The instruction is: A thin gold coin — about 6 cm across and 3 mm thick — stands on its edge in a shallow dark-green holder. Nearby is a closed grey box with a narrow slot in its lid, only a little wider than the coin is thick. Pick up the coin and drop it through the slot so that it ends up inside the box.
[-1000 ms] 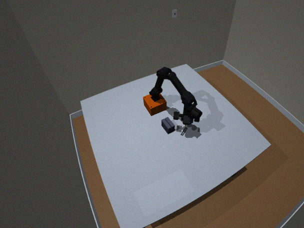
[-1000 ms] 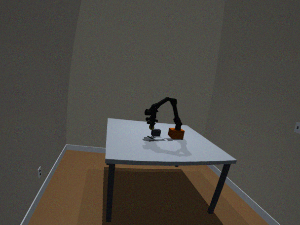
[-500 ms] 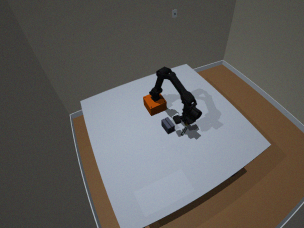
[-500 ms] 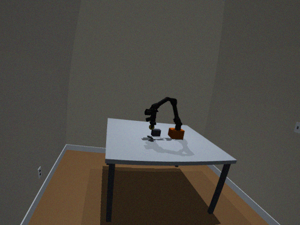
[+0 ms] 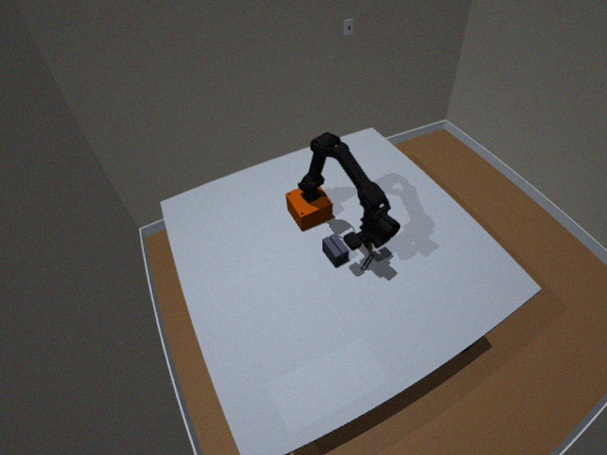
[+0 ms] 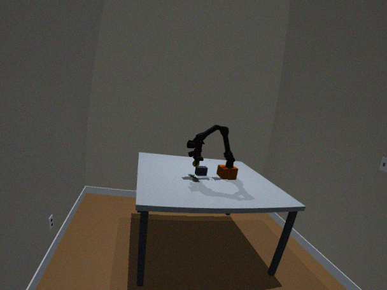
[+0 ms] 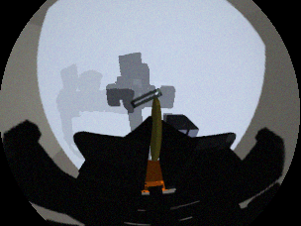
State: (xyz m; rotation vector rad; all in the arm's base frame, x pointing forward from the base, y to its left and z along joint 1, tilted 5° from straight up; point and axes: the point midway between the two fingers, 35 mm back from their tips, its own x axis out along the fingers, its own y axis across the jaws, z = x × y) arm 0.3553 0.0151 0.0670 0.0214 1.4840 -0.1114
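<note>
The gold coin (image 5: 370, 246) (image 6: 194, 163) (image 7: 156, 134) is held upright, edge-on in the wrist view. My gripper (image 5: 369, 242) (image 6: 197, 160) (image 7: 152, 120) is shut on it and holds it above the table, clear of the dark-green holder (image 5: 367, 261) (image 6: 194, 179) (image 7: 135, 103). The holder lies on the table below the gripper, and its groove is empty. The closed grey box (image 5: 341, 256) (image 6: 201, 171) (image 7: 181, 121) stands beside the holder, on the side toward the arm's base. Its slot shows as a dark line in the top view; black gripper parts hide some of the box in the wrist view.
The orange base block (image 5: 316, 218) (image 6: 226, 172) (image 7: 153, 173) of the arm stands on the white table (image 5: 260, 299) (image 6: 165, 194) (image 7: 198, 50) behind the box. The arm's shadow falls across the table around the holder.
</note>
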